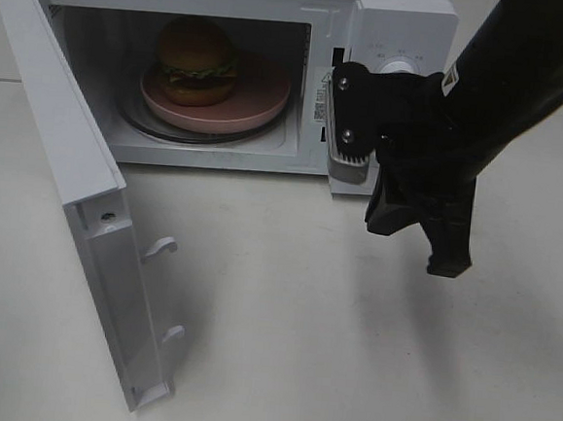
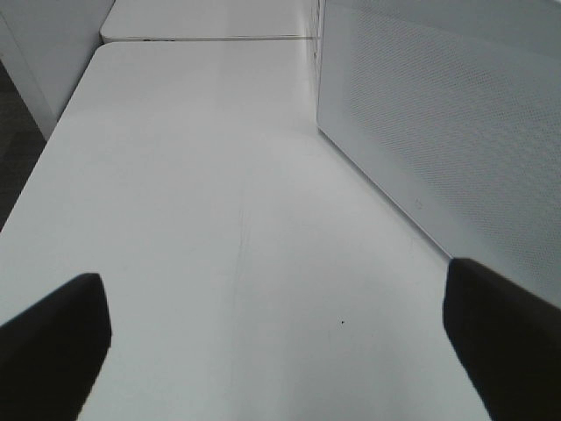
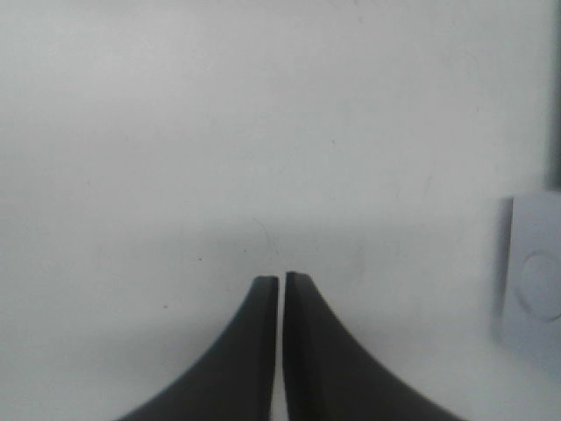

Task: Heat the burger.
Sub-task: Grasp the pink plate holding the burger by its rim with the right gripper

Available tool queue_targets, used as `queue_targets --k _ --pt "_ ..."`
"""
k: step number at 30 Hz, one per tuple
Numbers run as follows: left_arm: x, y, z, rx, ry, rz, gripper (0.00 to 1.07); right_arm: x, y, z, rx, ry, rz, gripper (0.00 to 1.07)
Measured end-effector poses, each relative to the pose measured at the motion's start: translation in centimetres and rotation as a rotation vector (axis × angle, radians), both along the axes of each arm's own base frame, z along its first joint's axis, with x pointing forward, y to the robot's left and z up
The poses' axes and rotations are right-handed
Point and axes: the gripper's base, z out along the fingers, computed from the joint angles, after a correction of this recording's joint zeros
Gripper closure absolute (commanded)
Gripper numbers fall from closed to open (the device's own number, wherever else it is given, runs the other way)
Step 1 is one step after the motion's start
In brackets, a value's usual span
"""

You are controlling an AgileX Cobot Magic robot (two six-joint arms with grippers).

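Observation:
The burger (image 1: pixel 196 60), with golden-brown buns, green lettuce and a dark patty, stands on a pink plate (image 1: pixel 261 102) inside the open microwave (image 1: pixel 394 15). My right gripper (image 1: pixel 417 243) hangs in front of the microwave's control panel, to the right of the opening, pointing down at the table. In the right wrist view its fingers (image 3: pixel 280 279) are nearly touching, shut with nothing between them. My left gripper (image 2: pixel 273 289) is open, its dark fingertips (image 2: pixel 53 338) far apart over bare table. It does not show in the exterior view.
The microwave door (image 1: pixel 97 206) is swung wide open at the left, reaching toward the table's front. In the left wrist view the microwave's perforated side wall (image 2: pixel 438 132) runs along one side. A white table (image 1: pixel 329 351) lies in front.

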Motion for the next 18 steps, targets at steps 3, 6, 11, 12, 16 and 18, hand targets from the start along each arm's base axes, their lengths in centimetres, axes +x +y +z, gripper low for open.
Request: queue_targets --k 3,6,11,12,16,18 --pt "0.0 0.0 0.0 0.0 0.0 0.0 0.09 0.0 0.0 0.0 -0.036 -0.035 0.168 0.96" --pt "0.0 0.0 0.0 0.0 0.0 0.0 0.09 0.1 -0.1 0.0 -0.063 -0.064 0.265 0.89" --pt "0.0 0.0 0.0 0.0 0.0 0.0 0.09 0.8 -0.2 0.1 -0.103 -0.148 0.317 0.66" --pt "0.0 0.0 0.0 0.0 0.0 0.0 0.09 0.9 -0.2 0.2 -0.107 -0.166 0.323 0.6" --pt "0.0 0.0 0.0 0.0 0.0 0.0 0.09 1.5 0.0 0.4 -0.097 -0.238 0.327 0.27" --pt "0.0 0.0 0.0 0.0 0.0 0.0 0.09 1.6 0.1 0.5 -0.09 -0.253 0.317 0.16"
